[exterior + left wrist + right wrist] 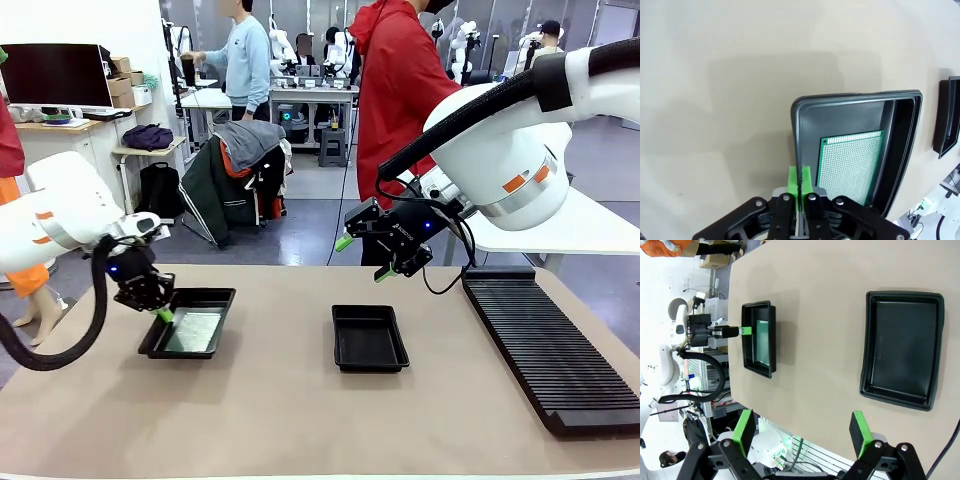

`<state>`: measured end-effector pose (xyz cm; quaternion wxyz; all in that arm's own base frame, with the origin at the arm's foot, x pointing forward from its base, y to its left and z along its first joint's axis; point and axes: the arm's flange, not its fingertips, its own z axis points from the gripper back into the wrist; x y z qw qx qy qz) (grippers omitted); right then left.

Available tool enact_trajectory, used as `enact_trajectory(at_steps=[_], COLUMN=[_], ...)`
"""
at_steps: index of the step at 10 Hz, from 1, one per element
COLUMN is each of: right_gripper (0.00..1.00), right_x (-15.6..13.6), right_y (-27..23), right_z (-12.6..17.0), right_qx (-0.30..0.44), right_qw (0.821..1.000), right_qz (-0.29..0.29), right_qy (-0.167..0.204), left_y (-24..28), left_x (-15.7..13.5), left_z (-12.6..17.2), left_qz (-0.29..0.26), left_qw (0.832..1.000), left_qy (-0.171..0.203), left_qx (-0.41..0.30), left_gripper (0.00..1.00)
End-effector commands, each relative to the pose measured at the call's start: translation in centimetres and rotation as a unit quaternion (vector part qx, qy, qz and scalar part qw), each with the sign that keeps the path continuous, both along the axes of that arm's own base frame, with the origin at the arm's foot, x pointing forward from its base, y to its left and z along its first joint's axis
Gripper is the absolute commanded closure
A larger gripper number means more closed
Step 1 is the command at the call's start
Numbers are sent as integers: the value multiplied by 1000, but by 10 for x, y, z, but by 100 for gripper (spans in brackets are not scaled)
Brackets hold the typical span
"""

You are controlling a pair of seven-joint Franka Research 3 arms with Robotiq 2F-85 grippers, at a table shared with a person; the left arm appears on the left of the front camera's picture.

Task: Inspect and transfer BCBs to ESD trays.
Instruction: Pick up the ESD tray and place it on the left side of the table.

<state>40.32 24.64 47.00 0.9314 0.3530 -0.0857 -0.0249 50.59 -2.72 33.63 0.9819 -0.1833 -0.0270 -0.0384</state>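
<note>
A black ESD tray (215, 297) lies at the table's left with a green perforated BCB (850, 165) flat on its floor. My left gripper (163, 312) is shut on the rim of that tray's left side; in the left wrist view the green pads (794, 182) pinch the rim (796, 130). The right wrist view shows the same tray (771, 340) and the left gripper (744, 330). A second ESD tray (368, 337) (902, 355) sits empty at mid-table. My right gripper (364, 258) (802, 422) hangs open above the table behind the empty tray, holding nothing.
A long black ribbed rack (550, 340) runs along the table's right side. A person in a red top (400, 90) stands at the far edge behind the right arm. Bare tan tabletop (280, 410) stretches between the trays and along the front.
</note>
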Motion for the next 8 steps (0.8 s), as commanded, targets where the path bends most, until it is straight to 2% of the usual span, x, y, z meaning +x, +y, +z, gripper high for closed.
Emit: enact_trajectory(at_steps=[1, 8], right_gripper=[0, 0], right_x=[0, 0], right_y=[1, 1], right_z=[1, 1], right_qx=[-4, -4], right_qw=[1000, 1000], right_qz=[-1, -1], right_qy=[4, 4], left_y=[31, 116], left_x=[-11, -23], left_z=[0, -9], left_qz=[-3, 22], left_qw=[1000, 999], left_qy=[-1, 18], left_qx=[2, 21], left_gripper=[97, 97])
